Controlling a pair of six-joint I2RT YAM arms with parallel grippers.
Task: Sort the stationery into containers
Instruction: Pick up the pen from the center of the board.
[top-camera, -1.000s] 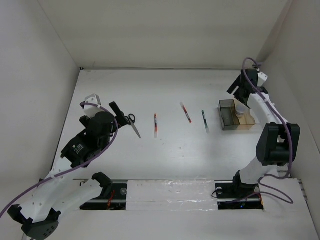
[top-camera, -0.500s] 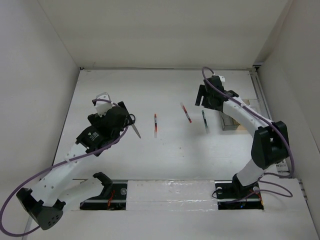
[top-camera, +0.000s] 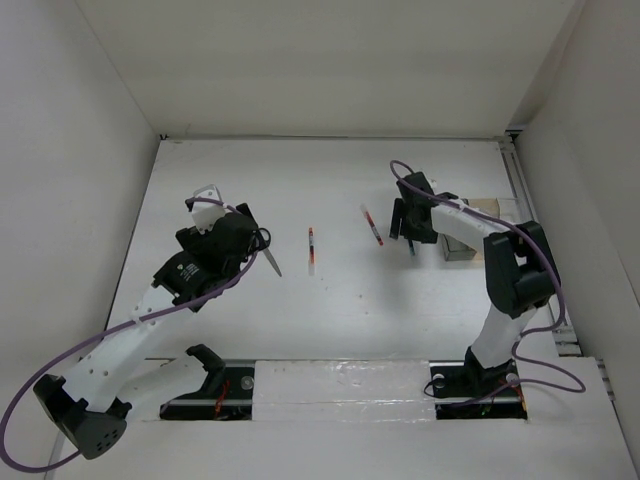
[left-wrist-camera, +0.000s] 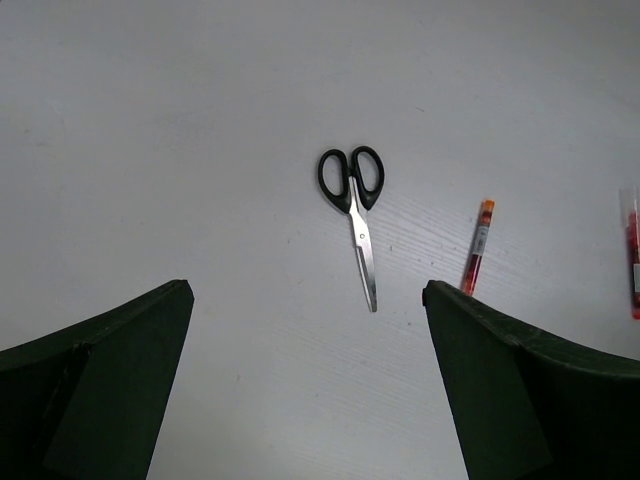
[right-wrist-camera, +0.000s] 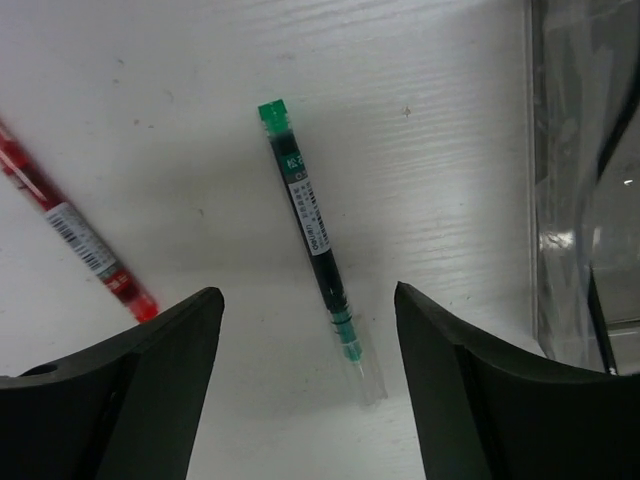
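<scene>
Black-handled scissors (top-camera: 268, 252) lie shut on the table, also in the left wrist view (left-wrist-camera: 357, 208). My left gripper (top-camera: 248, 226) (left-wrist-camera: 305, 300) is open and empty, hovering high above the table near the scissors' handles. Two red-and-white pens (top-camera: 311, 249) (top-camera: 372, 225) lie mid-table. The dark green pen (right-wrist-camera: 314, 238) (top-camera: 411, 246) lies between the fingers of my right gripper (top-camera: 405, 222) (right-wrist-camera: 305, 300), which is open and above it. The organizer (top-camera: 457, 250) (right-wrist-camera: 580, 200) stands just to the right, partly hidden by the right arm. The tape roll is not visible.
White walls close in the table on the left, back and right. One red pen (right-wrist-camera: 75, 235) lies close to the left of the green pen. The other red pen (left-wrist-camera: 477, 245) lies right of the scissors.
The right arm swung left from over the organizer to above the green pen. The left gripper moved down toward the scissors, then held still.
</scene>
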